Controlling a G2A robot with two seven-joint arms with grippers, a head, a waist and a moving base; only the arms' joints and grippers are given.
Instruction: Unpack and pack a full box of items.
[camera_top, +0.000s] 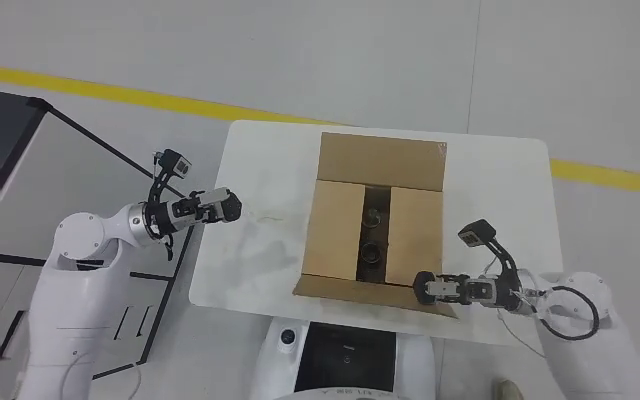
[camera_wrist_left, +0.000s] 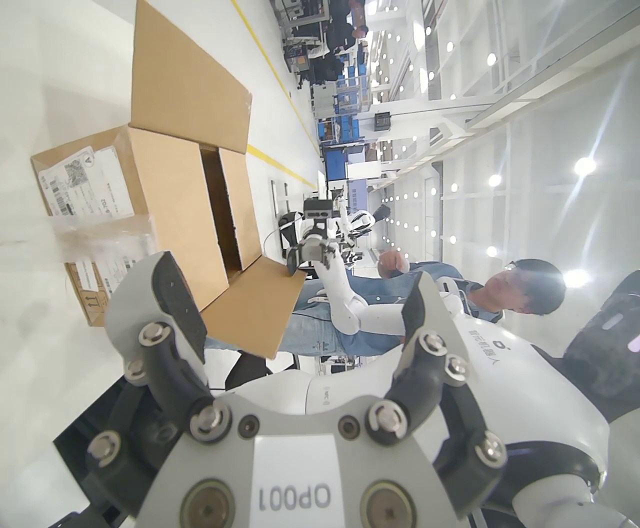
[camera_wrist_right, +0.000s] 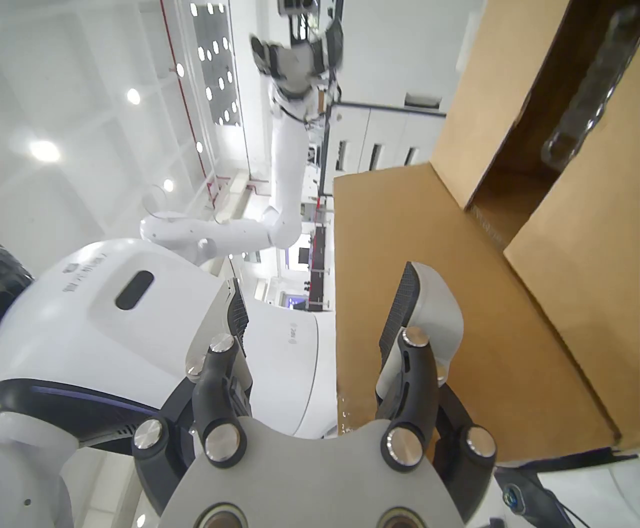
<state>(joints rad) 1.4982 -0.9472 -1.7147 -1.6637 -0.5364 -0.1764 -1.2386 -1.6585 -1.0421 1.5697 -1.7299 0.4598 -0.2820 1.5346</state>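
Cardboard flap (camera_top: 350, 290) by wide R end effector (camera_top: 419, 287); L end effector (camera_top: 236, 205) wide; poss. jars (camera_top: 372, 232).

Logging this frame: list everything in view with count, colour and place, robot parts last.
Table: one, white, in front of the robot.
Cardboard box: one, brown, mid-table; far flap folded back, near flap folded out, two side flaps lying over the top with a gap between them.
Items in the box: at least two dark round tops seen through the gap; cannot tell if there are more.
Labels: several, white, on the box's side wall.
Floor line: one, yellow, beyond the table.
Left gripper: jaws open, empty, at the table's left edge.
Right gripper: jaws open, at the right end of the box's near flap.
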